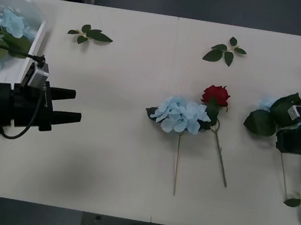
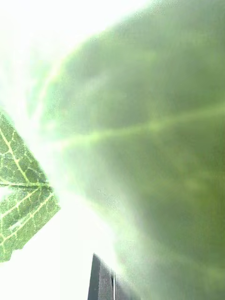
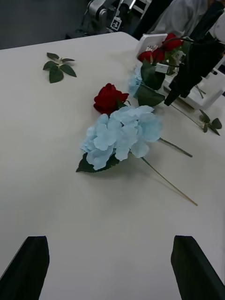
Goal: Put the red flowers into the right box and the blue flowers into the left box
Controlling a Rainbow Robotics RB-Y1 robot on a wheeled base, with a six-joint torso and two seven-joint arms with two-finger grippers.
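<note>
Left gripper [image 1: 72, 106] spread wide, holding nothing, beside left box [image 1: 33, 50] | right gripper [image 1: 283, 139] over a leafy blue flower [image 1: 273, 113], grip cannot be told | blue hydrangea [image 1: 180, 116] touching red rose [image 1: 216, 95] mid-table.

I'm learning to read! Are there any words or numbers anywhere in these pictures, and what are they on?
No words or numbers can be read here.
The white box past the red rose has a small dark mark on its wall, too blurred to read.
The table, the blue hydrangea and the open left gripper carry no writing.
</note>
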